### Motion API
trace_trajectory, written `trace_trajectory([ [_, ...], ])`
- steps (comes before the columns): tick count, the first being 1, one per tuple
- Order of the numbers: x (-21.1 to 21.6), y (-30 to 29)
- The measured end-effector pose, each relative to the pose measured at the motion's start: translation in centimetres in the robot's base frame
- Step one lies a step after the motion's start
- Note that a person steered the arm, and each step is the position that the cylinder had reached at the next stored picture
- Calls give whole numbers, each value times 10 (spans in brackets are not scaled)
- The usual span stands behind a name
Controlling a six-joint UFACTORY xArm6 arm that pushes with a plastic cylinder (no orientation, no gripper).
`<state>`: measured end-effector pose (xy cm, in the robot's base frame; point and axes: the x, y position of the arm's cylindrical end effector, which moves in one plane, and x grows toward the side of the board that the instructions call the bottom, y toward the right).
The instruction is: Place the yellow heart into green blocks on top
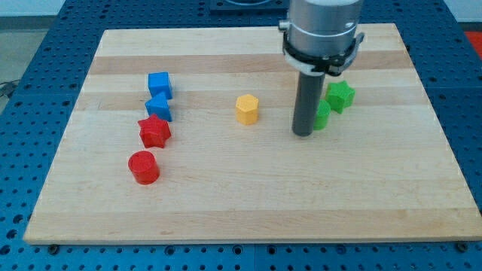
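My tip (303, 134) rests on the pale wooden worktop (248, 203), right of centre, and I carry no fingers at all — only a straight dark rod, so there is nothing to spread or pinch.

The relation that matters: the small yellow plastic block (247, 109), which is a hexagon and not the heart the task names, lies to the left of my tip with bare wood between us. The two green plastic blocks sit on my other side — a green star-shaped one (340, 96) to the right and slightly farther back, and a second green block (323, 116) just beside my rod and partly hidden by it, its shape unclear. So I stand between the yellow piece and the green blocks; I judge the heart itself is hidden behind my rod.

Well apart on the left are a blue cube, a blue triangular block, a red star block (154, 132) and a red cylinder (143, 166), all matte and hard-edged.
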<state>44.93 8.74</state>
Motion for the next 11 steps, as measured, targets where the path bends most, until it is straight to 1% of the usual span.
trace_trajectory([
  [1,-27,28],
  [3,-33,39],
  [4,-25,17],
  [5,-23,-15],
  [6,-29,-30],
  [7,-67,-28],
  [8,-99,15],
  [9,-101,25],
  [11,-77,29],
])
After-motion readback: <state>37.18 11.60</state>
